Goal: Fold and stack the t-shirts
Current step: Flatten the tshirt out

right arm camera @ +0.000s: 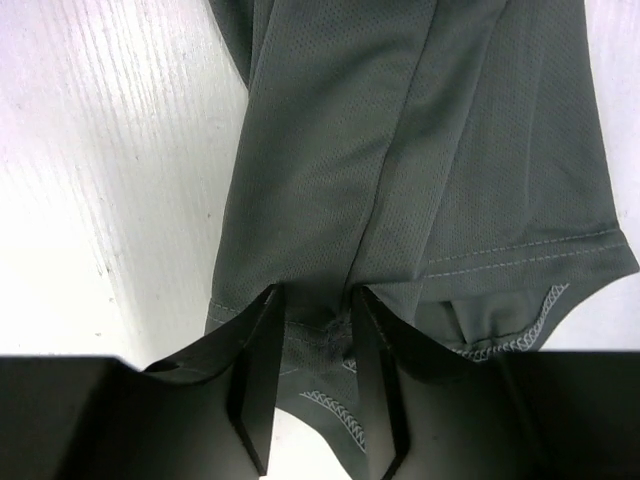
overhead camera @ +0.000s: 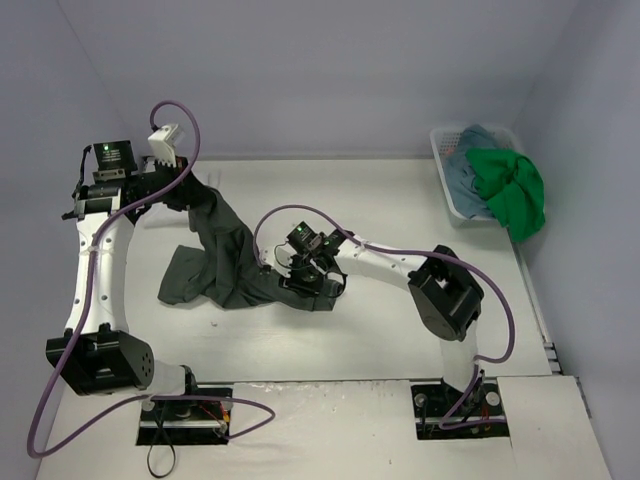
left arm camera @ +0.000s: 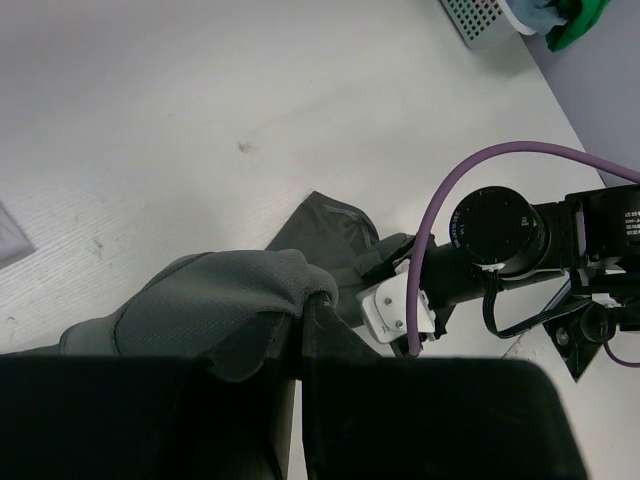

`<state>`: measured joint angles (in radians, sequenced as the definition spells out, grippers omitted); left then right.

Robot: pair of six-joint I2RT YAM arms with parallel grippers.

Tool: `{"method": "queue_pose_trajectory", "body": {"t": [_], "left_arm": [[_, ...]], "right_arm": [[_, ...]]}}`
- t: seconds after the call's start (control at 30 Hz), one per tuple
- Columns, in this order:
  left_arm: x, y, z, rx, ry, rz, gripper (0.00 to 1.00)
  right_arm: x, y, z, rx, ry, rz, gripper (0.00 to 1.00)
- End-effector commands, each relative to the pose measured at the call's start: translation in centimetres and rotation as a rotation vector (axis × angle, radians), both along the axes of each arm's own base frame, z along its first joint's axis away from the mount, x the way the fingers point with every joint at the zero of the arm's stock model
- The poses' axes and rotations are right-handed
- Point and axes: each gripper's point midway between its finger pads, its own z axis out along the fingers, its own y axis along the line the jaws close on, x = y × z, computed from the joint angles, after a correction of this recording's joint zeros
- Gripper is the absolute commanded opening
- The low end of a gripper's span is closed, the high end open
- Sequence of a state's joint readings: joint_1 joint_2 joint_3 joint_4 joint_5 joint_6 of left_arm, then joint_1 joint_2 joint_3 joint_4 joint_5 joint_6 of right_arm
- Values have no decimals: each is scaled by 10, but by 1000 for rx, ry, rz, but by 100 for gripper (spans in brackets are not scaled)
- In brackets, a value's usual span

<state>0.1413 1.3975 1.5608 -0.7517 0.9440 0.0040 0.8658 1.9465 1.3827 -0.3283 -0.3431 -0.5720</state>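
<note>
The grey shirt (overhead camera: 215, 270) lies crumpled on the table (overhead camera: 400, 210), left of the middle. One end is drawn up off the surface toward the far left and the rest trails in a rumpled heap toward the centre. The left gripper (overhead camera: 197, 195) is closed tight on that raised end; its wrist view shows cloth bunched over the shut fingers (left arm camera: 330, 360). The right gripper (right arm camera: 315, 300) is down at the shirt's other end, by a stitched hem. Its jaws stand part open astride a ridge of cloth that puckers between the fingers (right arm camera: 262, 340). I judge they have not yet clamped, though the wrist view does not settle it.

Two more shirts, a green shirt (overhead camera: 510, 190) and a blue shirt (overhead camera: 468, 165), sit heaped in and over the basket (overhead camera: 438, 150) at the far right corner, well apart from the work. A light folded cloth lies flat on the table at the far left, partly hidden behind the left arm.

The step in hand looks like opening out a further shirt so it can be folded, as one piece already lies folded. Next, the right jaws need to close on the hem edge alone, not on a doubled layer. Then the two arms should draw apart to pull the cloth taut and lay it flat. The risk is catching both layers, or the thin cloth slipping free under tension.
</note>
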Motion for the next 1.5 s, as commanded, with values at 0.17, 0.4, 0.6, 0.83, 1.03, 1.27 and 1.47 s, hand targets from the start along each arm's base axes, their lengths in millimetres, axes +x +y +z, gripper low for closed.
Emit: {"method": "queue_pose_trajectory", "body": {"t": [0.17, 0.4, 0.6, 0.83, 1.03, 1.27, 1.47], "left_arm": [[-1, -1, 24, 27, -132, -27, 0], [-2, -1, 24, 33, -134, -28, 0], [-5, 1, 33, 49, -144, -27, 0], [-22, -2, 55, 54, -186, -36, 0], [-50, -5, 80, 81, -222, -51, 0], [-87, -5, 123, 132, -329, -16, 0], [-124, -5, 155, 173, -441, 20, 0]], "right_arm": [[11, 19, 14, 59, -41, -1, 12], [14, 14, 21, 55, -77, -16, 0], [34, -9, 91, 81, -274, -86, 0], [70, -88, 197, 124, -561, -360, 0], [67, -152, 261, 162, -712, -529, 0], [46, -192, 320, 236, -847, -635, 0], [28, -222, 365, 324, -936, -704, 0]]}}
